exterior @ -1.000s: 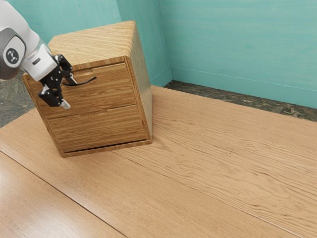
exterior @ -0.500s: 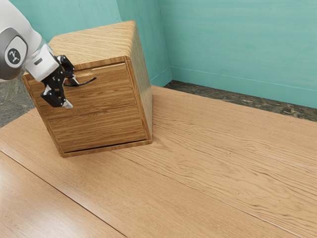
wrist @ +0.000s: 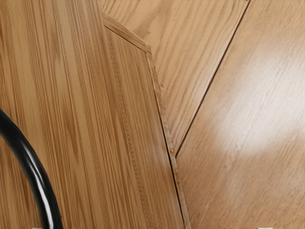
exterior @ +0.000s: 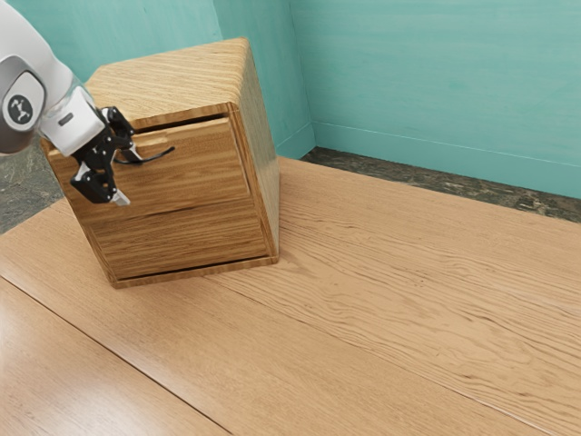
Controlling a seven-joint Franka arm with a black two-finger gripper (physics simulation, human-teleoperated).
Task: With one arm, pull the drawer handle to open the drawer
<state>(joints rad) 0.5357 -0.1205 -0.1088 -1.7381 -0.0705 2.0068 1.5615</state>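
A wooden cabinet (exterior: 182,82) stands at the back of the exterior view's left, with two drawers in its front. The top drawer (exterior: 195,163) carries a thin black handle (exterior: 154,154) and sits slightly out of the cabinet, with a dark gap along its upper edge. My gripper (exterior: 127,175) is at the handle's left end, fingers spread wide around it, open. The upper finger (exterior: 132,150) rests against the handle. In the wrist view the handle (wrist: 28,167) curves as a black bar close to the hand, over the drawer front (wrist: 86,119).
The lower drawer (exterior: 182,236) is shut flush. A wide wooden table (exterior: 381,309) stretches toward the exterior view's right and front. Teal walls (exterior: 436,73) stand behind, with a dark floor strip at their foot.
My hand has moved a little toward the exterior view's left, and the top drawer has come out with it; a dark gap now shows above the drawer front.
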